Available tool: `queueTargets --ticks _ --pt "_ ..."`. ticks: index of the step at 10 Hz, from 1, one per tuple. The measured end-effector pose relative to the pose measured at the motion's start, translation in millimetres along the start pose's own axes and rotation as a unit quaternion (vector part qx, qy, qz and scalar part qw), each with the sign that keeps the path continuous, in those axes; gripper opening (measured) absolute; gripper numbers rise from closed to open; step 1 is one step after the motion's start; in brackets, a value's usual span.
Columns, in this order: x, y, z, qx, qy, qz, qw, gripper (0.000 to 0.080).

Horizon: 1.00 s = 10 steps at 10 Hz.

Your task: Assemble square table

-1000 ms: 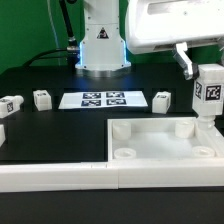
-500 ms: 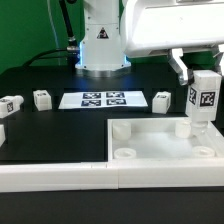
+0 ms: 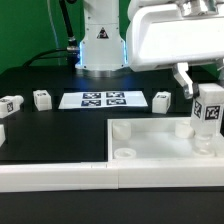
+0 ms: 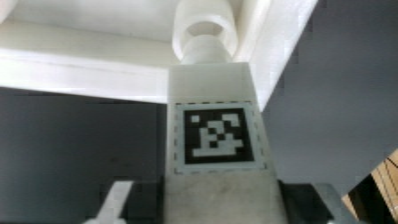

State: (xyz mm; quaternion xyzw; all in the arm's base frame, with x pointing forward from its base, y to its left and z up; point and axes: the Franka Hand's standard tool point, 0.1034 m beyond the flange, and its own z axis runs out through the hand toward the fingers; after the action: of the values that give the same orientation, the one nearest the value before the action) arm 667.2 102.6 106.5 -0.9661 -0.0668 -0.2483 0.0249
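The square table top (image 3: 160, 142) is a white tray with a raised rim and round corner sockets, lying at the front on the exterior view's right. My gripper (image 3: 205, 92) is shut on a white tagged leg (image 3: 210, 112) and holds it upright over the tray's right side, near the right-hand sockets (image 3: 204, 152). In the wrist view the leg (image 4: 217, 135) fills the middle between my fingers (image 4: 121, 202), its narrow end pointing at a round socket (image 4: 208, 22). I cannot tell whether it touches the socket.
Loose tagged legs lie on the black table: two at the left (image 3: 10, 104) (image 3: 41, 99) and one behind the tray (image 3: 162, 100). The marker board (image 3: 104, 100) lies mid-table. Long white bars (image 3: 55, 175) run along the front. The robot base (image 3: 103, 50) stands behind.
My gripper has come down with the leg, so the leg's lower end is now close to the tray. Nothing else moved.
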Motion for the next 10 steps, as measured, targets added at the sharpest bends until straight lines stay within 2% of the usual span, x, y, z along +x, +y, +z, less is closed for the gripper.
queueTargets --ticks 3,6,10 --pt "-3.2 -4.2 7.2 0.001 -0.002 -0.002 1.000 0.0291" --pt "-6.5 -1.4 13.5 0.000 -0.006 -0.002 1.000 0.0291" --pt "-3.3 -0.7 16.3 -0.005 0.019 -0.003 1.000 0.0291"
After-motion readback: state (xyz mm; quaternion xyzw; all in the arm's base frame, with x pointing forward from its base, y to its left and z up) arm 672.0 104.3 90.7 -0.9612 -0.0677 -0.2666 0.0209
